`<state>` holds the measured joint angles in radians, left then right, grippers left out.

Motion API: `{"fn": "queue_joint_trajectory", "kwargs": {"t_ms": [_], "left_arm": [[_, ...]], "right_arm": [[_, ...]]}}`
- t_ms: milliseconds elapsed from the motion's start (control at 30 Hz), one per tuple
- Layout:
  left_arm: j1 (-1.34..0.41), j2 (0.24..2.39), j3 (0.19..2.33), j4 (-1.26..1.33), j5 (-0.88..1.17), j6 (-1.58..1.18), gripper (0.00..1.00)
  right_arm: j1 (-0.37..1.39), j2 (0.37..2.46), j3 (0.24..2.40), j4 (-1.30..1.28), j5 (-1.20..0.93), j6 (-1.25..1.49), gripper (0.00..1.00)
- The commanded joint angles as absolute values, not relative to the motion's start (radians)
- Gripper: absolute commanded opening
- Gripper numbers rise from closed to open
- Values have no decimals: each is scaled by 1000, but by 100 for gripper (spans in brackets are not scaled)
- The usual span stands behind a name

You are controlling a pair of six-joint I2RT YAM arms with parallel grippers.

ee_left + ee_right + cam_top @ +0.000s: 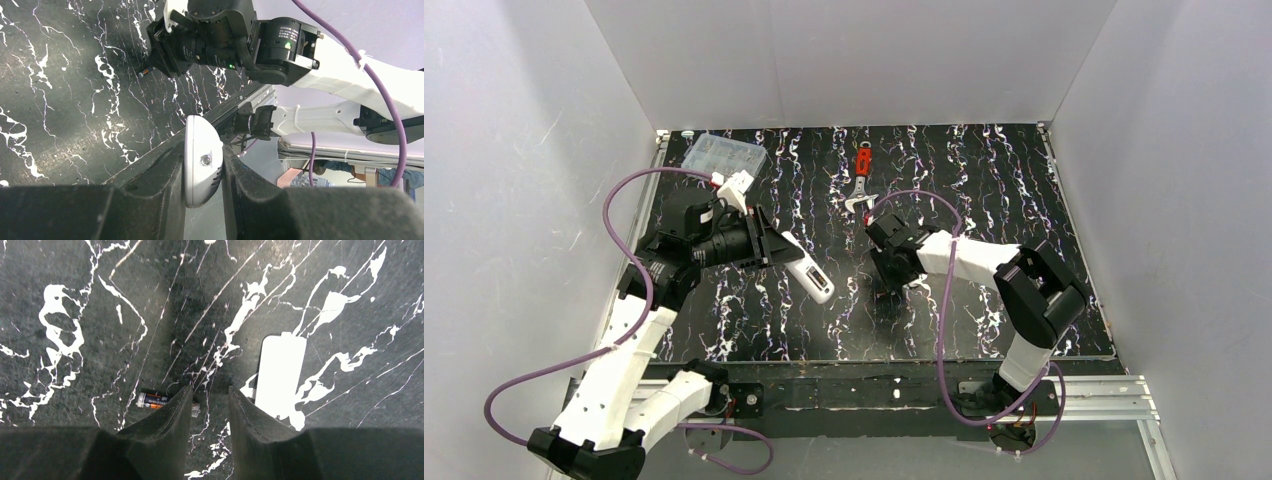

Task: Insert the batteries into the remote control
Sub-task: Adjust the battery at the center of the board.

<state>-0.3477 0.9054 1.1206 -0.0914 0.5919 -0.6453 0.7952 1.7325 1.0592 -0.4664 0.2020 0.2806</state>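
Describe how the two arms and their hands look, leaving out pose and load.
Both the left arm and right arm have white shells with black cylindrical joint housings. A purple cable runs along each. A small green light glows on a right-arm joint. The left hand and right hand each end in two black, tapering fingers.

top: high over the near side, facing down, far, whole table | left wrist: behind left claw, close on remote, facing across the table at right arm | right wrist: above right claw, facing straight down, very near | shared: top and left wrist both show right arm
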Motion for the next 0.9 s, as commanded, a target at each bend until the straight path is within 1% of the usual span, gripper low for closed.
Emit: {"fn": "queue_joint_trajectory", "kwargs": {"t_ms": [0, 300, 533, 867], "left_arm": [[-341, 906, 1124, -66, 645, -658, 1], [-341, 916, 1127, -46, 657, -674, 0], [-341, 908, 1112, -42, 652, -678, 1], [-341, 926, 1109, -8, 668, -701, 0]], "right_arm": [[808, 1705, 1011, -524, 163, 283, 40], [809, 1696, 1017, -562, 149, 303, 39], [812, 1681, 995, -580, 102, 331, 36], [819, 1651, 967, -598, 95, 397, 36]]}}
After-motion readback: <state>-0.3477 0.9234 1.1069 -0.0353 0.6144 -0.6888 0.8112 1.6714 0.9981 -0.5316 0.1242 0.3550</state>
